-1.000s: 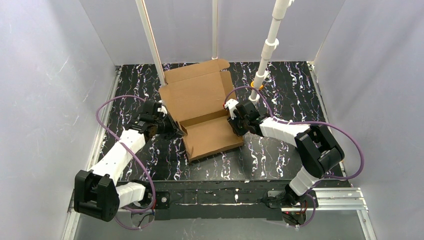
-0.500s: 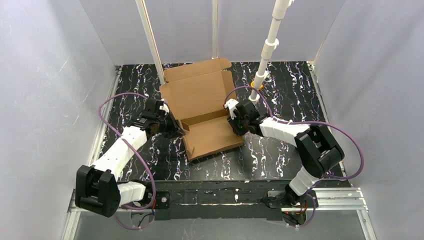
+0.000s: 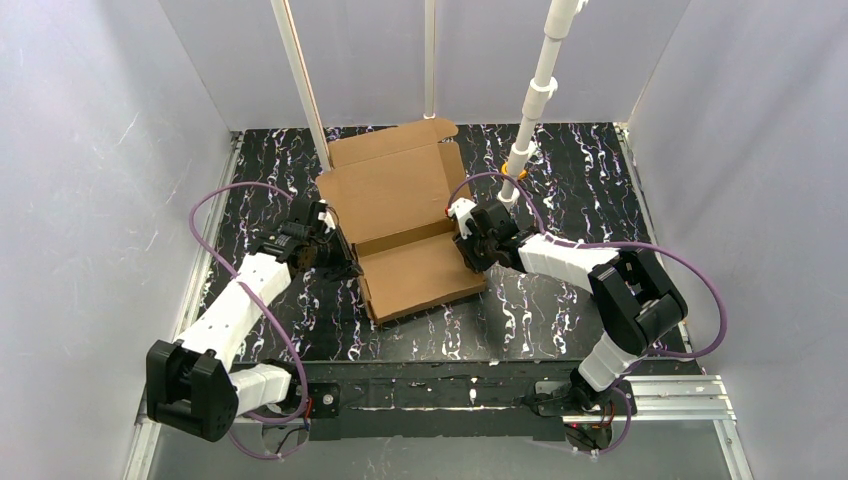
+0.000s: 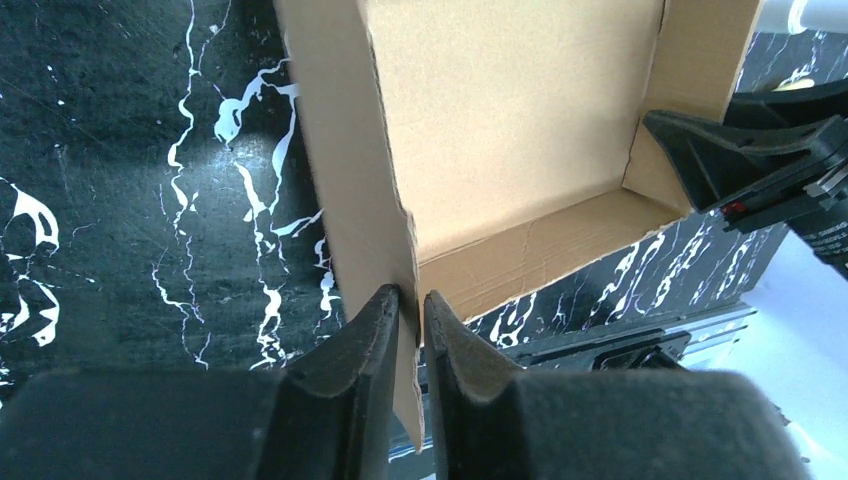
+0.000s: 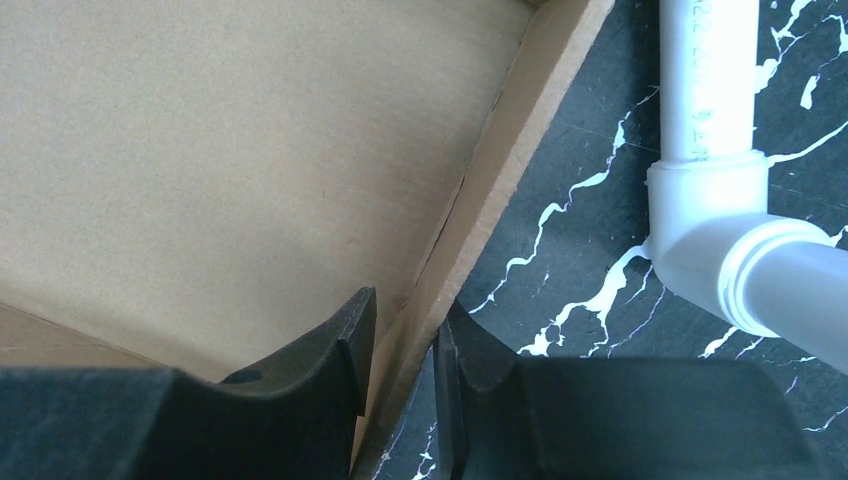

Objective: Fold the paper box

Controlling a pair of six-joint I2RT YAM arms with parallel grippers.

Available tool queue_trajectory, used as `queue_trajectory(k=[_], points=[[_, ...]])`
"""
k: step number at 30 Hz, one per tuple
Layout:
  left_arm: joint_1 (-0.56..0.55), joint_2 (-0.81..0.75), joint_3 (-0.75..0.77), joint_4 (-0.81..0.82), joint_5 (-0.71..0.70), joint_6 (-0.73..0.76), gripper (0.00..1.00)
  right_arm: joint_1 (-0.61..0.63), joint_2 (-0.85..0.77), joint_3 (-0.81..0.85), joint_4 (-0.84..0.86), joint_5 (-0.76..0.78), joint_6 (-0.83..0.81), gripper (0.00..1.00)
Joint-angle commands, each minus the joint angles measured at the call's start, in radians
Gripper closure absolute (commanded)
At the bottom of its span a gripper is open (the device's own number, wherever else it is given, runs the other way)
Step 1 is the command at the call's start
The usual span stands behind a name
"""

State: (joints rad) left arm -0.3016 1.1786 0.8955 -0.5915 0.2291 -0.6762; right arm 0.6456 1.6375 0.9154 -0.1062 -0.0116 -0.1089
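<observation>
The paper box (image 3: 400, 195) is brown corrugated cardboard. It lies open mid-table with its base tray toward me and its lid raised behind. My left gripper (image 3: 340, 258) is shut on the box's left side wall, which stands between the jaws in the left wrist view (image 4: 410, 298). The box's inside (image 4: 500, 120) shows beyond it. My right gripper (image 3: 466, 240) is at the right side wall. In the right wrist view (image 5: 405, 320) its jaws are closed around that wall's edge, next to the inner panel (image 5: 200, 150).
A white plastic pipe (image 3: 535, 95) rises from the table just behind the right gripper and is close in the right wrist view (image 5: 705, 150). A white post (image 3: 300, 70) stands behind the box's left corner. Grey walls enclose the black marbled table (image 3: 580, 170).
The left gripper has drawn slightly left with the side wall in it, and the box's near-left corner has shifted a little left. The right arm has hardly moved.
</observation>
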Motion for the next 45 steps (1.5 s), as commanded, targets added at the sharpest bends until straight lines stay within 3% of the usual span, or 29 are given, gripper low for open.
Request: queue_trajectory(k=[1,11,19,28,36,45], points=[[-0.018,-0.010,0.052,-0.082,-0.016,0.042,0.84,0.009,0.029,0.033,-0.010,-0.048,0.007,0.65],[-0.018,-0.011,-0.002,-0.020,0.030,0.056,0.59,0.012,0.028,0.034,-0.012,-0.050,0.006,0.65],[-0.013,-0.113,-0.125,0.136,0.018,0.047,0.42,0.014,0.027,0.034,-0.013,-0.051,0.006,0.66],[0.043,-0.271,-0.296,0.397,0.060,-0.035,0.45,0.014,0.025,0.033,-0.013,-0.052,0.007,0.66],[0.108,-0.248,-0.436,0.634,0.165,-0.172,0.62,0.014,0.024,0.033,-0.016,-0.057,0.005,0.66],[0.152,-0.296,-0.490,0.764,0.233,-0.245,0.63,0.014,0.031,0.035,-0.020,-0.060,0.004,0.66]])
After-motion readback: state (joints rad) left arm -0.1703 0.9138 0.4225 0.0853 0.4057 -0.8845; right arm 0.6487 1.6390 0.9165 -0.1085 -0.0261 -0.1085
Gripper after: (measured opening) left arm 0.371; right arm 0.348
